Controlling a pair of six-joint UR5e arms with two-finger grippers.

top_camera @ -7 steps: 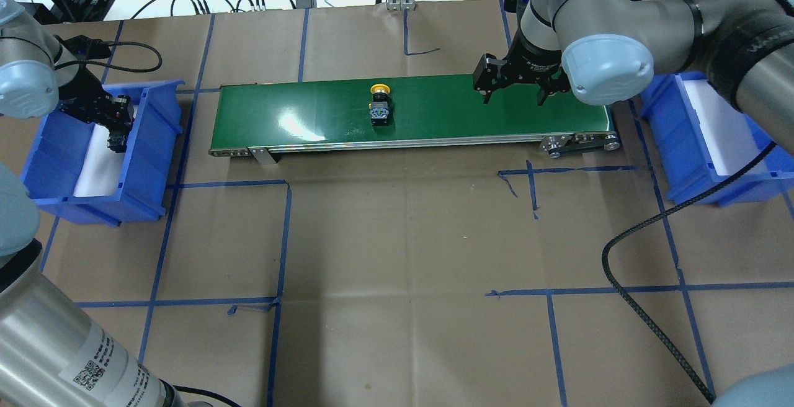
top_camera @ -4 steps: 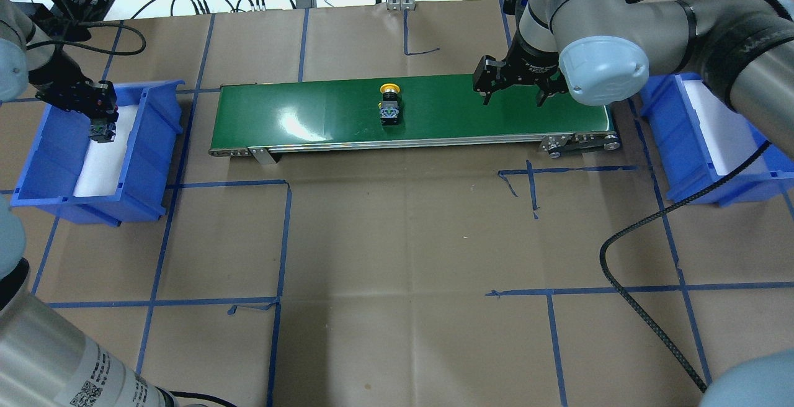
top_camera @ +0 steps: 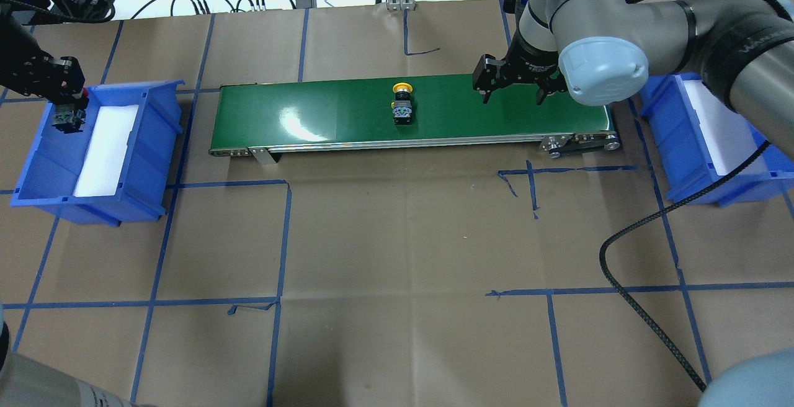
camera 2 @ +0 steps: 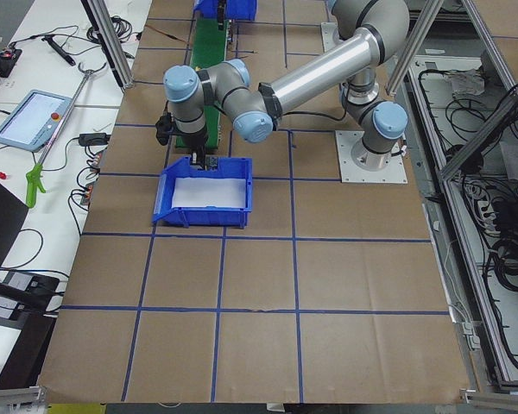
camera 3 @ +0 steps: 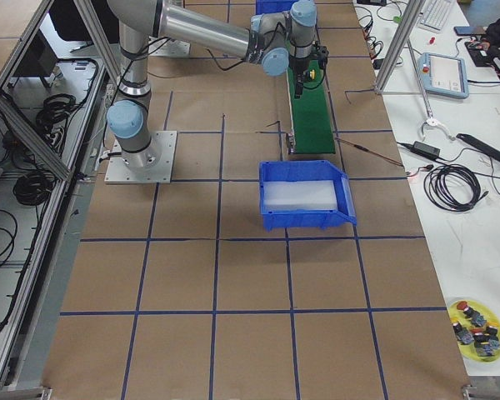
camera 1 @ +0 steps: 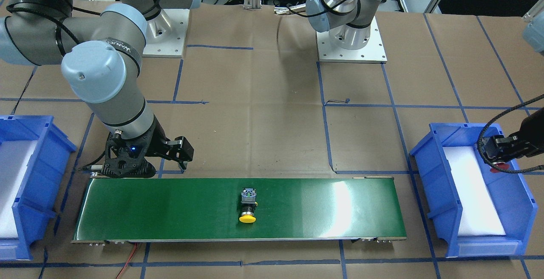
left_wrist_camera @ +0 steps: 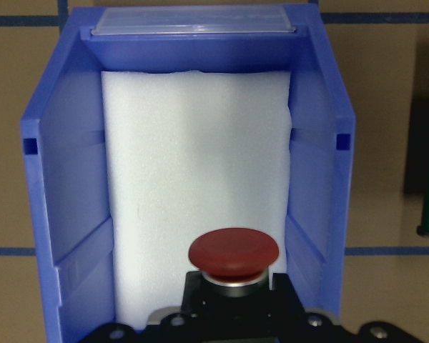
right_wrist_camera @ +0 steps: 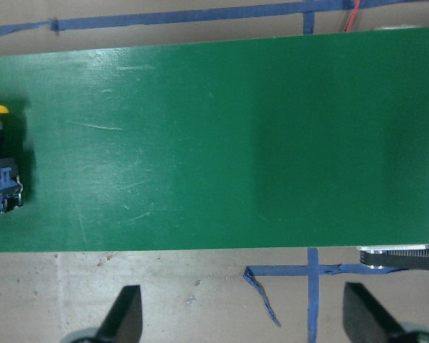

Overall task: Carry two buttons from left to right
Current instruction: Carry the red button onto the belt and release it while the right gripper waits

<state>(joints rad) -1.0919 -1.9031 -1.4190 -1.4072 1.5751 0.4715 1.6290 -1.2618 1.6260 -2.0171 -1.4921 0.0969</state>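
**A:** Starting from the left, what have we got?

**B:** The left gripper [top_camera: 65, 109] is pinching the red button [left_wrist_camera: 234, 251] over the left bin [top_camera: 152, 140], above its white foam [left_wrist_camera: 193, 164]. The grip looks to be on the body, behind the cap.

**A:** What could go wrong there?

**B:** The bin's inner wall stands between it and the green belt [top_camera: 310, 115]. Carried low, the button could clip that wall and twist out of the fingers.

**A:** And further along?

**B:** The yellow button [top_camera: 402, 104] lies on its side mid-belt, well apart from the right gripper [top_camera: 513, 98]. That gripper hovers over the belt's right end with its fingers spread. If the button reaches it skewed, one finger could land on the round cap and knock it off the belt.

**A:** Anything else nearby?

**B:** The right bin [top_camera: 667, 140] sits just past the belt's end, and a black cable [top_camera: 626, 308] trails from the right arm across the table
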